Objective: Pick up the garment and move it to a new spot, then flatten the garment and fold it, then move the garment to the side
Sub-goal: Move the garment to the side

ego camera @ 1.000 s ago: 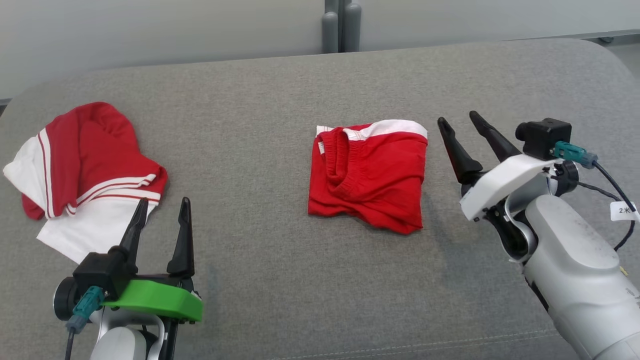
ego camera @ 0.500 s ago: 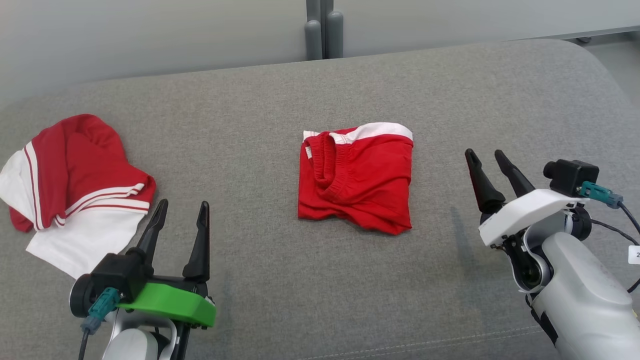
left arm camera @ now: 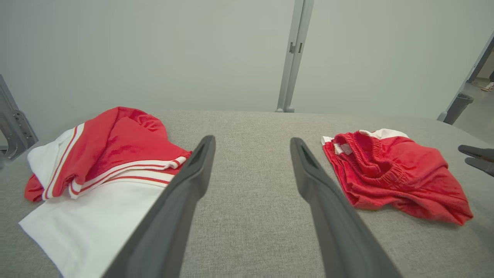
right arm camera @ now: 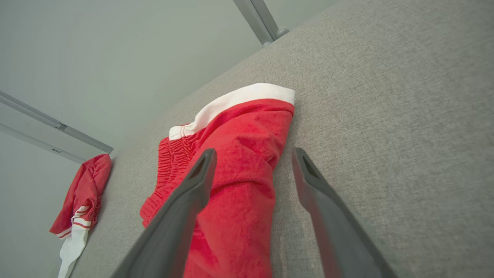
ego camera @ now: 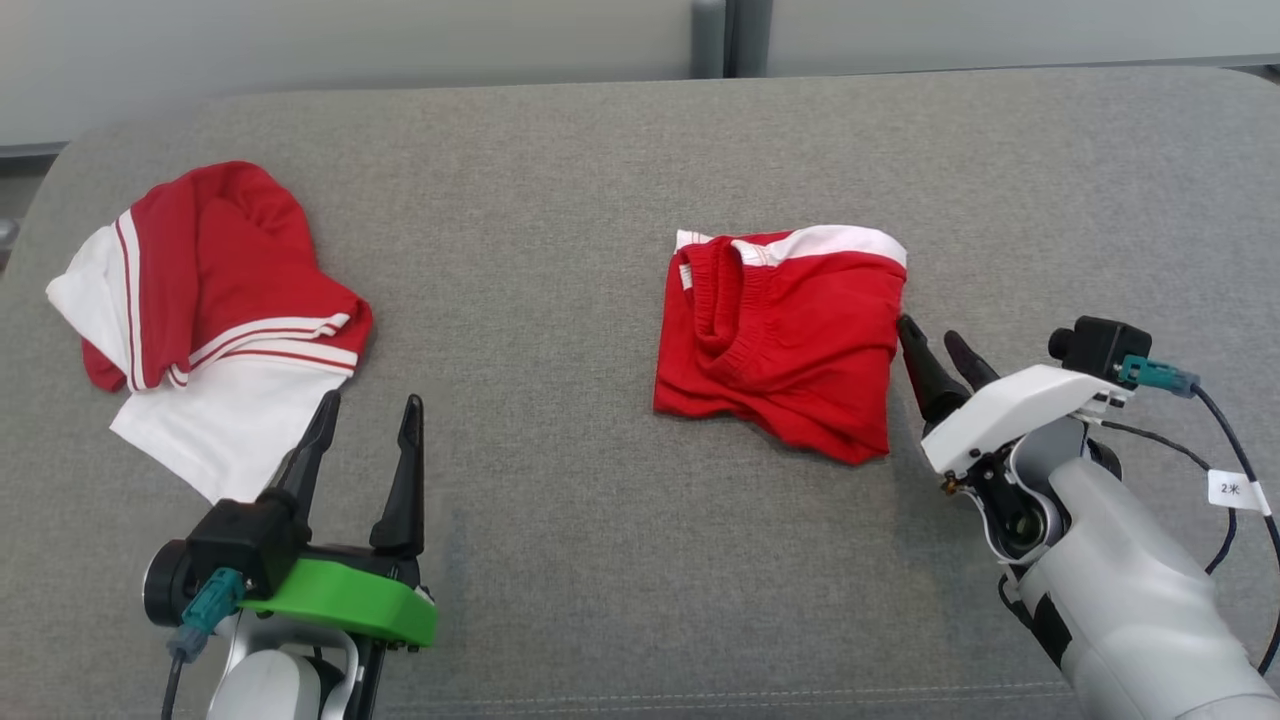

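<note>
From the head we look steeply down on the grey fabric cushion (ego camera: 560,560). Our left wrist camera sits low near its front, facing level across it toward the pale wall (left arm camera: 154,50). Our right wrist camera, tilted, looks close along the folded red shorts with a white band (right arm camera: 239,154), which all three views share.

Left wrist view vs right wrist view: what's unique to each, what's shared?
Left wrist, not right wrist: open left gripper, the right gripper's tips beside the folded red shorts with a white band, a grey metal bracket at the edge. Right wrist, not left wrist: the open right gripper's fingers close up, one over the shorts, one over the grey fabric cushion. Both: shorts, cushion, crumpled red-and-white shirt, grey wall post.
</note>
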Tool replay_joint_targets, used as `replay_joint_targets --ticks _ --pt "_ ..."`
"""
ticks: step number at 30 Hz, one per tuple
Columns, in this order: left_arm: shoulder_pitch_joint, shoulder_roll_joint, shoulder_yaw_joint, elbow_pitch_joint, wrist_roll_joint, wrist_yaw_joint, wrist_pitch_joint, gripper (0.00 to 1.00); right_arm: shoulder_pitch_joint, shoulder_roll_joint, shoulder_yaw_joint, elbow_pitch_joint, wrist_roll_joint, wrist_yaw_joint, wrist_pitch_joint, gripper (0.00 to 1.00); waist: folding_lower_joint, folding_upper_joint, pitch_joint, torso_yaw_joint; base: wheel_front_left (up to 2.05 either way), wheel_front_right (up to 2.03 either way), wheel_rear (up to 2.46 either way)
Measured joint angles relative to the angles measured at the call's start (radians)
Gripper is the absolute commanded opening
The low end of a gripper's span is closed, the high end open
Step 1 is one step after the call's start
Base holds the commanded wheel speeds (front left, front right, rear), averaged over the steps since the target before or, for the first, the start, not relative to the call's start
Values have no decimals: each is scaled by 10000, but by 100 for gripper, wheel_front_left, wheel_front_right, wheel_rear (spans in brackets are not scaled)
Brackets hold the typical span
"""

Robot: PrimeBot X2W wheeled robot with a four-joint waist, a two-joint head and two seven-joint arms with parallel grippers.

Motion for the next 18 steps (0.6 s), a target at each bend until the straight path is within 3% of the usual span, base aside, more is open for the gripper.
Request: replay_joint_targets --ticks 17,18 --pt "-197 2 163 21 75 -40 0 100 -1085 201 -290 1927 865 23 1513 100 0 0 517 781 0 0 0" --pt "-198 2 165 21 75 -40 0 100 -1156 196 -299 1971 903 31 1513 93 0 0 519 790 0 0 0"
